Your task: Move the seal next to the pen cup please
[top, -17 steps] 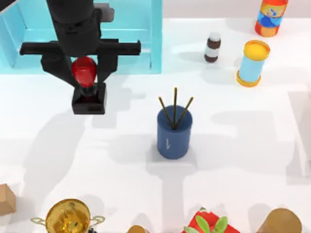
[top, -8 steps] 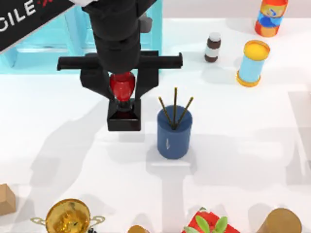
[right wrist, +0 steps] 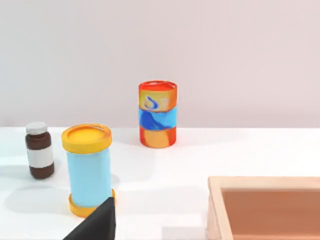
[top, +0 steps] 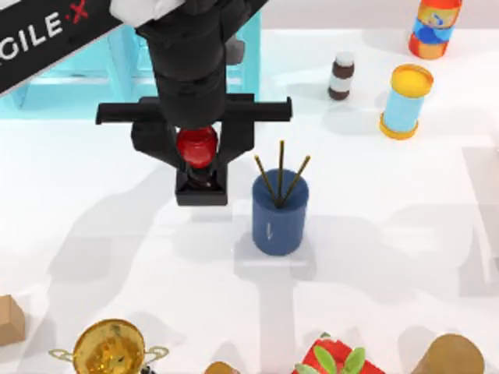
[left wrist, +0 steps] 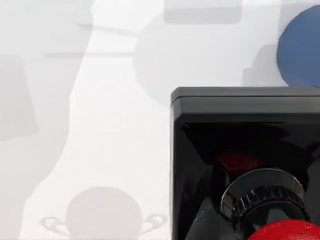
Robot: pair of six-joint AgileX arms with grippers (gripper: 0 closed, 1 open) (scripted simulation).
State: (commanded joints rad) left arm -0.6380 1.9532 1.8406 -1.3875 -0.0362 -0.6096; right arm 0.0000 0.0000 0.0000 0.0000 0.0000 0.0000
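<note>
My left gripper (top: 196,161) is shut on the red knob of the seal (top: 196,146). The seal's black square base (top: 201,189) hangs just left of the pen cup (top: 279,218), with a small gap between them. The cup is dark blue, stands upright at the table's middle and has three thin sticks poking out. In the left wrist view the seal (left wrist: 240,145) looms close, and the pen cup (left wrist: 302,47) shows beyond its base. The base does not touch the table. A dark part of my right gripper (right wrist: 97,225) shows in the right wrist view, far from the seal.
A teal box (top: 249,70) stands at the back left behind my left arm. A brown bottle (top: 341,75), a light blue can (top: 406,101) and an orange can (top: 435,27) stand at the back right. A gold trophy (top: 109,349) and a wooden block (top: 9,319) line the front edge.
My left gripper carried the seal to the right, from in front of the teal box to just left of the pen cup, and has sunk a little lower.
</note>
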